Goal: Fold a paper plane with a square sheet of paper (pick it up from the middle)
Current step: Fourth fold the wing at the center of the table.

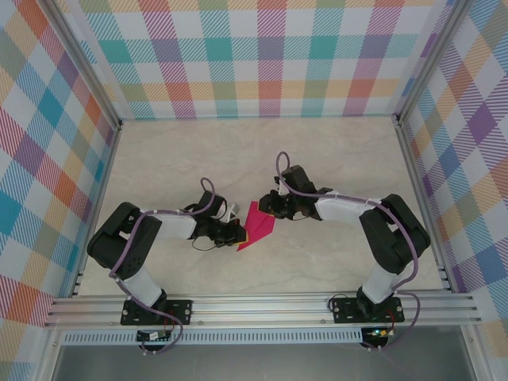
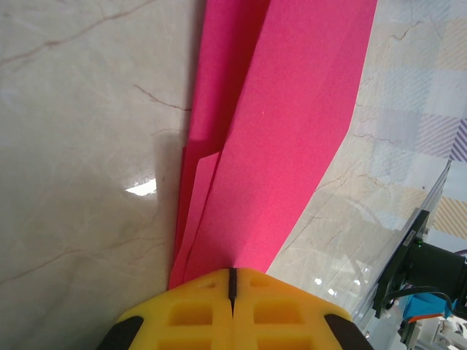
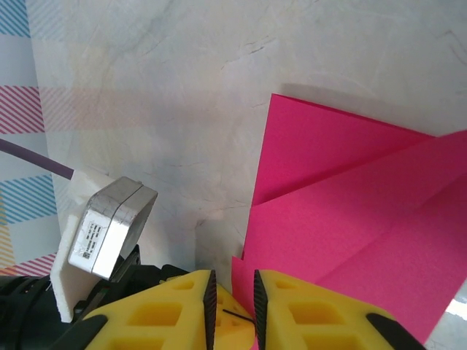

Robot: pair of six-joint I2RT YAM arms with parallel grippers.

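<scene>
The magenta-pink sheet of paper [image 1: 255,225] is folded into a layered, pointed shape and lies on the marble table between the two arms. My left gripper [image 1: 236,230] is shut on its near end. In the left wrist view the yellow jaws [image 2: 233,281] meet, and the folded paper [image 2: 284,131] runs up out of them. My right gripper [image 1: 270,208] is at the paper's far side. In the right wrist view its jaws [image 3: 233,299] stand a little apart above the paper, with nothing in the gap.
Plaid walls and an aluminium frame [image 1: 262,305] enclose the marble table [image 1: 333,151]. The left wrist's camera block [image 3: 109,226] sits close to the left of my right gripper. The right arm's base [image 2: 423,277] shows at the table's edge.
</scene>
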